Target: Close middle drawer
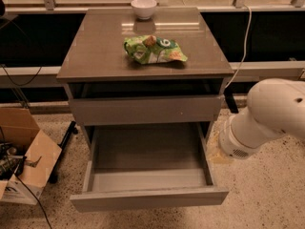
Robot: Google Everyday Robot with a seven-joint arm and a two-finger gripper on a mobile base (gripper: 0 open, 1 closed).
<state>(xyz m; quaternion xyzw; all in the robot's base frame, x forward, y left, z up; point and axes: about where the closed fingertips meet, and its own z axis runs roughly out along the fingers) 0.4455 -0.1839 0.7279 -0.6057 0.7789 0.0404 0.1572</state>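
The middle drawer (pixel 148 174) is pulled far out of the grey-brown cabinet. Its flat handleless front (pixel 148 198) faces me, and its long grey box interior holds nothing. Above it, the top drawer front (pixel 145 109) stands nearly flush under the cabinet top. My white arm (pixel 267 118) reaches in from the right. My gripper (pixel 215 150) shows only as a pale yellowish tip past the arm's end, right beside the open drawer's right side wall and apart from its front.
A green snack bag (pixel 153 49) and a white bowl (pixel 143 7) sit on the cabinet top (pixel 95 56). A cardboard box (pixel 24 156) stands on the floor to the left. A white cable (pixel 245 37) hangs at the right. Speckled floor lies in front.
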